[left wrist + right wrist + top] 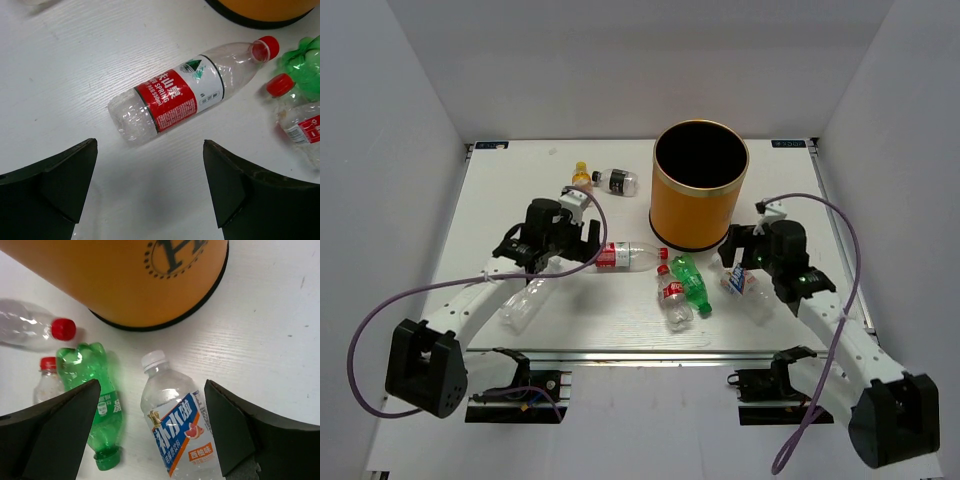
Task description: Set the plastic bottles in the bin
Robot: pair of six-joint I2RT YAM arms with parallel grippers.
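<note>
Nearest us on the worktop [500, 195], a clear bottle [523, 303] lies on its side against the left arm [470, 300]. A little further in, three more lie close together in front of the bin. They are a small bottle [673, 297] with a red cap and label, a green bottle [690, 283] just beside it, and a blue-labelled bottle [740, 280] with a white cap. The right jaws stand apart over that last one. In the wrist view it lies between them, cap toward the bin, but whether they touch it we cannot tell. The left jaws are apart too, gripping nothing. A red-labelled bottle [625, 255] lies on its side just beyond them, its red cap near the green one. Behind stands the bin [700, 195] — upright, orange, its inside showing black from above. Farthest back, left of the bin, an orange bottle [581, 177] with a yellow cap sits just beside a dark-labelled bottle [617, 181] lying down.
</note>
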